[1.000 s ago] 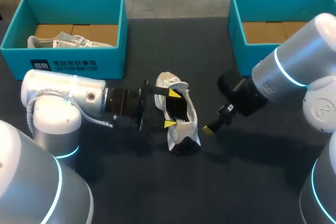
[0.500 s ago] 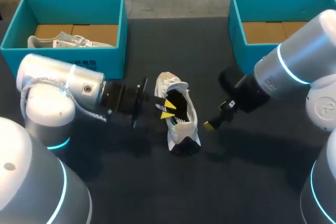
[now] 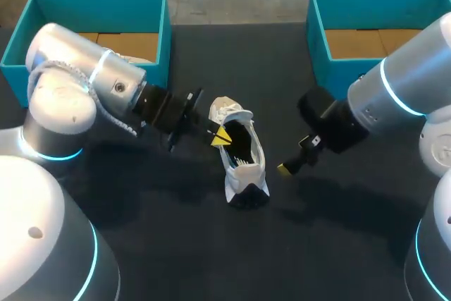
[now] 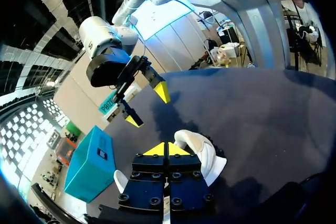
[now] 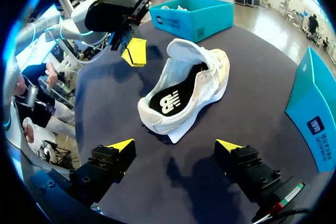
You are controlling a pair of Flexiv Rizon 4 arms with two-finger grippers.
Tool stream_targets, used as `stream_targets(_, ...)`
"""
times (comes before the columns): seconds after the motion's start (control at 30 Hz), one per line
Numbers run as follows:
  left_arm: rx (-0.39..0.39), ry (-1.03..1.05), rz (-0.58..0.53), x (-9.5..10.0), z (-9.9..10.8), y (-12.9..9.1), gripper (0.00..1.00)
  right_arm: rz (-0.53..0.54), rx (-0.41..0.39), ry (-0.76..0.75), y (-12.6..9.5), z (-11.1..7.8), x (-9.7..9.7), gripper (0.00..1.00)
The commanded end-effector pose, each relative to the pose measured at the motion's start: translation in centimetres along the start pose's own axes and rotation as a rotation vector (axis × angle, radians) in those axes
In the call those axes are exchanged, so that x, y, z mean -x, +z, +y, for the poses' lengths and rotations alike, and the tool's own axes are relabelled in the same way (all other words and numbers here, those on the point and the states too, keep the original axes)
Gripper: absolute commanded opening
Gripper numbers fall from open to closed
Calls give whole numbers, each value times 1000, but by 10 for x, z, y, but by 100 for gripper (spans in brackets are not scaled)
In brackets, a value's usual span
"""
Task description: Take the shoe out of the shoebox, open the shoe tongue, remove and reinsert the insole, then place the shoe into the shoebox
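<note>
The shoe (image 3: 239,153) lies on the dark desk (image 3: 176,244) near its middle, well apart from both boxes. It is white, and a black insole (image 5: 176,98) shows through its wide-open mouth. The left tool (image 3: 221,137) is on the side of the shoe toward the desk's left edge. Its yellow tips are pressed together with nothing seen between them, just beside the shoe's rim; in the right wrist view it looks clear of the shoe. The right tool (image 5: 177,145) is on the shoe's other side, near it but apart, with its fingers spread wide over bare desk. The left shoebox (image 3: 158,33), teal, stands at the desk's far left corner. The right shoebox (image 3: 317,26), also teal, stands at the far right corner, with cardboard showing in its bottom.
</note>
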State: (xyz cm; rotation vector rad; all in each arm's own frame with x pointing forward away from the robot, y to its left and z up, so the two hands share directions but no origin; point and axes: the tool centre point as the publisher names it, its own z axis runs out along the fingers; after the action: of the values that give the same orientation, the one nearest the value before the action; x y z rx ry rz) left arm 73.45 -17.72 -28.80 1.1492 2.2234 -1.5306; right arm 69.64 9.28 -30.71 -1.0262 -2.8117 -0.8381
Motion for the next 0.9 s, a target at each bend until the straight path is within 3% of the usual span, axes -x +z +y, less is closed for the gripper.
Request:
stream_targets(0.03,0,-1,24,2,1,0,0,3,-5,0,-1,0,-2,100)
stream_targets(0.77,0,-1,24,2,1,0,0,3,-5,0,-1,0,-2,100)
stream_targets(0.9,-2,12,65,2,2,-3,0,-15,-8,-13,-14,2,6,100)
